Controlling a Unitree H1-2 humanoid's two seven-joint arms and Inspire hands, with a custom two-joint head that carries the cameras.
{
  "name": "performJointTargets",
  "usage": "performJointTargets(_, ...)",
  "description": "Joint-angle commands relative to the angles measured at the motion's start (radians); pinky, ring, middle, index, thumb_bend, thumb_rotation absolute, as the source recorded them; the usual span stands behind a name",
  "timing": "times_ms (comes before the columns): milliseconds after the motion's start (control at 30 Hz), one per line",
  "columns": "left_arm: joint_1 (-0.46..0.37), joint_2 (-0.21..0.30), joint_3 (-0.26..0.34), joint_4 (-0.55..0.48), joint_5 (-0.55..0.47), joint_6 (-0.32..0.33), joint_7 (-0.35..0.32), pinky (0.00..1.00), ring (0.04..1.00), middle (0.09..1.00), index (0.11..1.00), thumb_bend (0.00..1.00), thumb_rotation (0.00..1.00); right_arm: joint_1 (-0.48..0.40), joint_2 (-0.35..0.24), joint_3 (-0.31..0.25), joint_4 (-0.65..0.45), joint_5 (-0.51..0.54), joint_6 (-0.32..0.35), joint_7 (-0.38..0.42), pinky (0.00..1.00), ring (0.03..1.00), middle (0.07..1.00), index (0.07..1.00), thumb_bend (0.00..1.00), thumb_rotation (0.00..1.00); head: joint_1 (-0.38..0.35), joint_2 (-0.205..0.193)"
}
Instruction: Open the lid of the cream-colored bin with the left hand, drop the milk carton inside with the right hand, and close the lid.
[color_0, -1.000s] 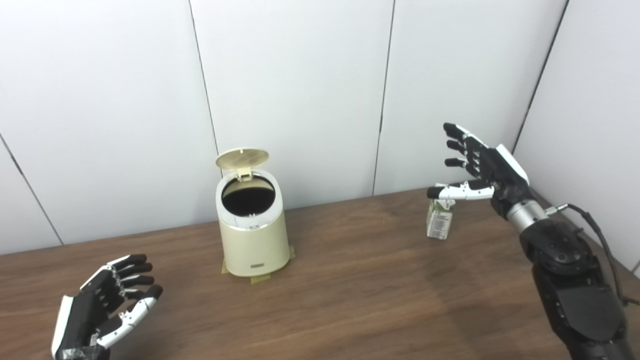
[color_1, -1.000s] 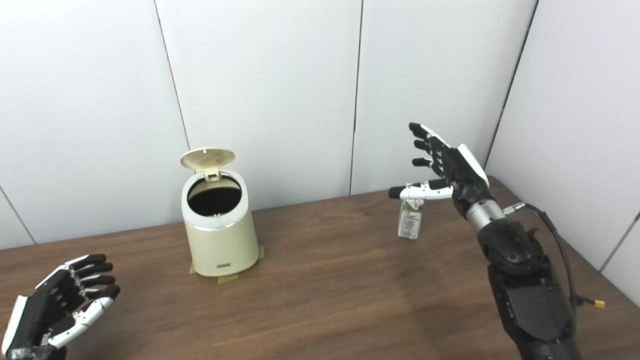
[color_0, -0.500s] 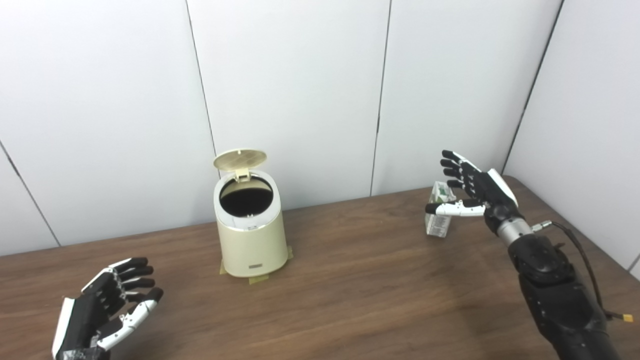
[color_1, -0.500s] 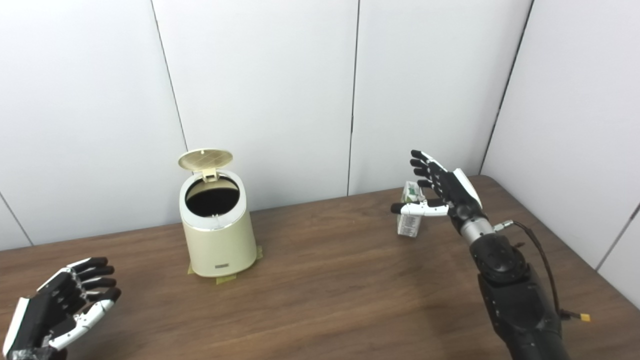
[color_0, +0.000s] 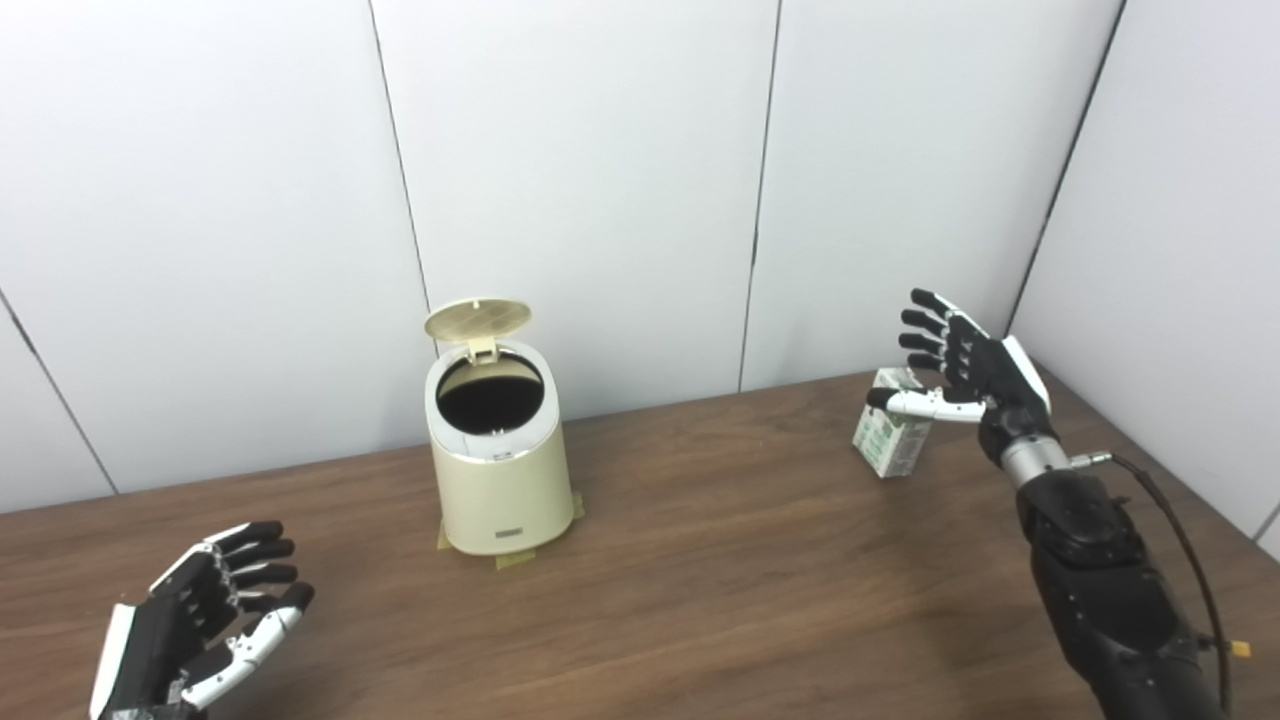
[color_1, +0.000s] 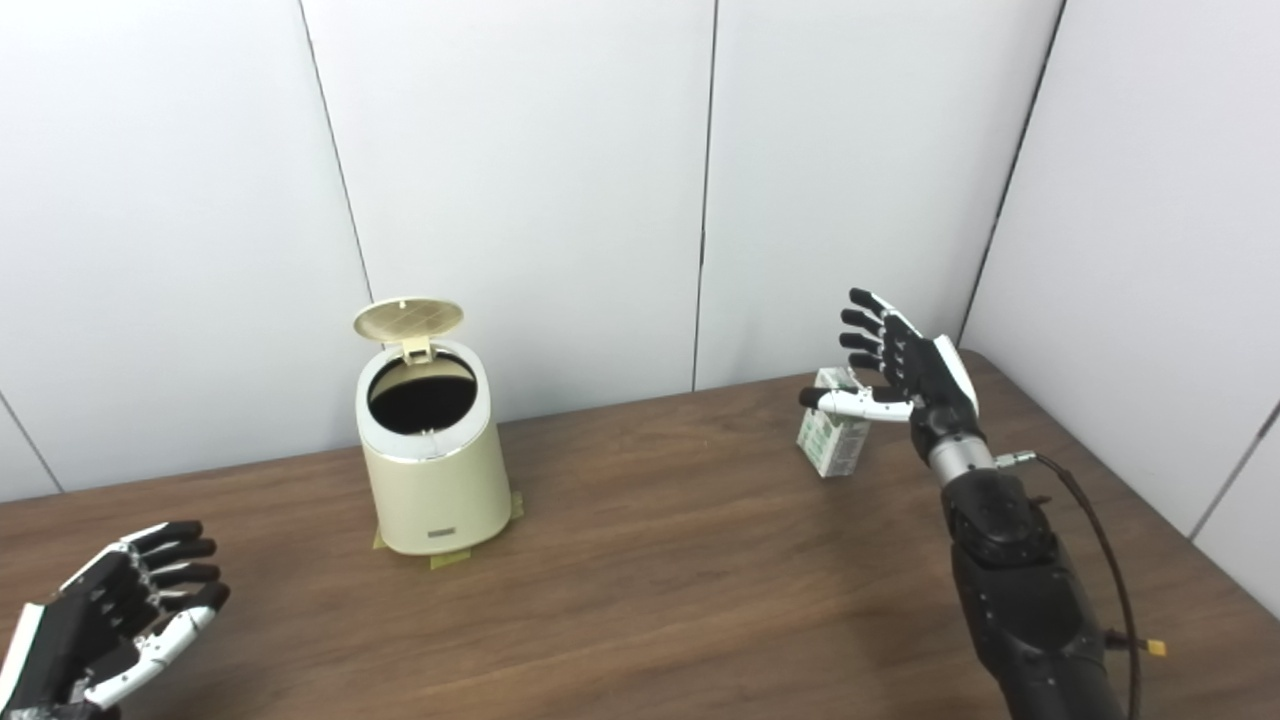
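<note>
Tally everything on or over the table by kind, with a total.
Cream-colored bin, lid up: 1
Milk carton, tilted: 1
Robot hand: 2, left and right, both open
Total: 4

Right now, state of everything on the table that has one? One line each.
bin: upright on the table, mouth uncovered.
lid: open, tipped up at the back hinge.
milk carton: on the table, tilted, not lifted.
right hand: open, fingers spread, thumb across the carton's top; no grip closed.
left hand: open, holding nothing, low at the near left, apart from the bin.
</note>
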Motion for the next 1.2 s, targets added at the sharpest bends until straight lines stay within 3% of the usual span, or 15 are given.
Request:
performJointTargets(0, -0.032, 0.012, 0.004, -0.02, -0.018, -0.017, -0.004, 0.5, 0.621, 0.672, 0.684, 0.54, 0.0, -0.038, -0.039, -0.028, -0.063, 0.023, -0.065, -0.01, 0.64, 0.683, 0.795, 0.828, 0.73, 0.0, -0.001, 0.002)
performJointTargets(67, -0.033, 0.012, 0.005, -0.017, -0.021, -0.016, -0.005, 0.5, 0.62, 0.669, 0.684, 0.54, 0.0, -0.04, -0.045, -0.045, -0.106, 0.058, -0.055, 0.005, 0.49, 0.608, 0.745, 0.801, 0.76, 0.05, -0.002, 0.004)
performJointTargets(167, -0.036, 0.011, 0.005, -0.012, -0.019, -0.013, -0.003, 0.5, 0.622, 0.672, 0.684, 0.54, 0.0, -0.054, -0.048, -0.059, -0.178, 0.092, -0.03, 0.012, 0.43, 0.525, 0.678, 0.762, 0.82, 0.08, -0.005, 0.002)
performJointTargets(233, -0.039, 0.011, 0.003, -0.006, -0.008, -0.016, 0.002, 0.51, 0.626, 0.674, 0.686, 0.53, 0.0, -0.062, -0.058, -0.055, -0.213, 0.105, -0.033, 0.032, 0.43, 0.499, 0.678, 0.767, 0.84, 0.1, -0.004, 0.0)
performJointTargets(367, -0.045, 0.012, -0.002, 0.011, 0.001, -0.029, 0.002, 0.51, 0.623, 0.675, 0.685, 0.53, 0.0, -0.071, -0.069, -0.046, -0.273, 0.093, -0.014, 0.037, 0.48, 0.534, 0.69, 0.777, 0.84, 0.12, -0.004, -0.004)
performJointTargets(567, -0.052, 0.012, -0.006, 0.022, 0.0, -0.022, -0.002, 0.51, 0.614, 0.664, 0.677, 0.55, 0.0, -0.085, -0.074, -0.035, -0.265, 0.088, 0.021, 0.046, 0.46, 0.539, 0.711, 0.773, 0.86, 0.12, -0.001, -0.007)
performJointTargets(633, -0.053, 0.014, -0.007, 0.023, 0.005, -0.025, -0.001, 0.52, 0.618, 0.661, 0.671, 0.54, 0.0, -0.078, -0.081, -0.024, -0.259, 0.091, 0.056, 0.063, 0.5, 0.594, 0.748, 0.796, 0.85, 0.13, 0.004, -0.007)
performJointTargets(733, -0.051, 0.016, -0.008, 0.025, 0.007, -0.026, -0.002, 0.49, 0.606, 0.666, 0.676, 0.54, 0.0, -0.057, -0.1, 0.006, -0.277, 0.041, 0.146, 0.067, 0.66, 0.744, 0.848, 0.841, 0.81, 0.12, 0.004, -0.008)
performJointTargets(833, -0.05, 0.017, -0.007, 0.022, 0.011, -0.02, 0.001, 0.47, 0.59, 0.661, 0.677, 0.55, 0.0, -0.046, -0.103, 0.02, -0.281, 0.019, 0.203, 0.066, 0.8, 0.827, 0.896, 0.869, 0.8, 0.08, 0.001, -0.007)
performJointTargets(900, -0.05, 0.02, -0.009, 0.023, 0.014, -0.023, 0.0, 0.47, 0.594, 0.66, 0.677, 0.54, 0.0, -0.044, -0.098, 0.021, -0.259, 0.026, 0.209, 0.071, 0.85, 0.871, 0.918, 0.887, 0.81, 0.07, 0.001, -0.006)
performJointTargets(1033, -0.048, 0.019, -0.007, 0.018, 0.005, -0.014, -0.002, 0.48, 0.602, 0.667, 0.68, 0.55, 0.0, -0.047, -0.105, 0.03, -0.173, 0.034, 0.164, 0.103, 0.85, 0.949, 0.972, 0.937, 0.82, 0.07, 0.002, -0.005)
performJointTargets(1167, -0.048, 0.022, -0.007, 0.026, -0.004, -0.018, -0.009, 0.49, 0.608, 0.67, 0.68, 0.55, 0.0, -0.057, -0.116, 0.046, -0.112, 0.001, 0.137, 0.102, 0.89, 0.949, 0.978, 0.942, 0.79, 0.04, 0.005, -0.004)
